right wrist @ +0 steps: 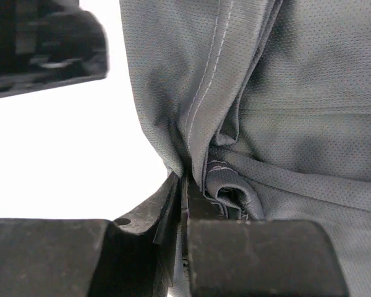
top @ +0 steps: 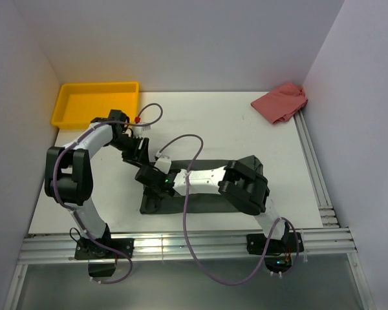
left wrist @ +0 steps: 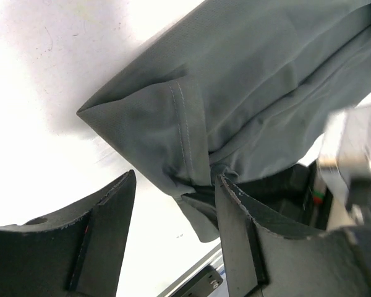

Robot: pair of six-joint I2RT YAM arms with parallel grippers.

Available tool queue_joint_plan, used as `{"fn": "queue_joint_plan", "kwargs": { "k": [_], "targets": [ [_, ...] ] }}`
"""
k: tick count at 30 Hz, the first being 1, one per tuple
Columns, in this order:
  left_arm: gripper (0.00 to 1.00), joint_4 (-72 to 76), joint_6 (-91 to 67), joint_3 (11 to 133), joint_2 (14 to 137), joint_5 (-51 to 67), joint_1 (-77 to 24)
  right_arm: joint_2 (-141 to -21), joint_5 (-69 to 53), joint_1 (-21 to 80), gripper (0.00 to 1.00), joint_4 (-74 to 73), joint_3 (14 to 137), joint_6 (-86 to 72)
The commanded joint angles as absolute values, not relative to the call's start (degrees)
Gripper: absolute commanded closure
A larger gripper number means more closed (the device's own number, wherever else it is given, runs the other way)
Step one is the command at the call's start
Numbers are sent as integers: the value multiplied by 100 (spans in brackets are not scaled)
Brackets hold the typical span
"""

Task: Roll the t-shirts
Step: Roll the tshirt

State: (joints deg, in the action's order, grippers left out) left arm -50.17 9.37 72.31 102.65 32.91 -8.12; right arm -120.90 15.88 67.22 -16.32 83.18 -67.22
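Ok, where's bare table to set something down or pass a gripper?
Free: white table between the yellow plastic tray and the crumpled pink cloth, and right of the folded dark grey t-shirt below that cloth. Crowded: the shirt's left end, where left gripper and right gripper meet.

Table (top: 213,123): t-shirt (top: 210,205), tray (top: 94,103) (perhaps a cloth (top: 281,102))

White tabletop (top: 220,123), evenly lit, soft shadows only. Plain pale walls box it in: left wall (top: 13,97), back wall (top: 181,39), right wall (top: 362,97). Aluminium rails along near edge (top: 200,247) and right edge (top: 313,168). Grey surface (top: 181,287) below near rail.
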Motion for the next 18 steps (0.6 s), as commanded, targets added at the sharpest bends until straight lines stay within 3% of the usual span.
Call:
{"fn": "queue_joint_plan", "kwargs": {
  "k": [1, 7, 18],
  "targets": [
    [41, -5247, 1046, 7435, 10028, 3603, -747, -11734, 1266, 6592, 92, -985, 7849, -6934],
    [40, -5212, 1081, 7383, 10028, 3656, -659, -11514, 748, 6469, 92, 8, 6928, -7259],
    [40, -4992, 1195, 7005, 9993, 3937, -422, -11469, -395, 6082, 92, 3232, 5362, -8208]
  ]
}}
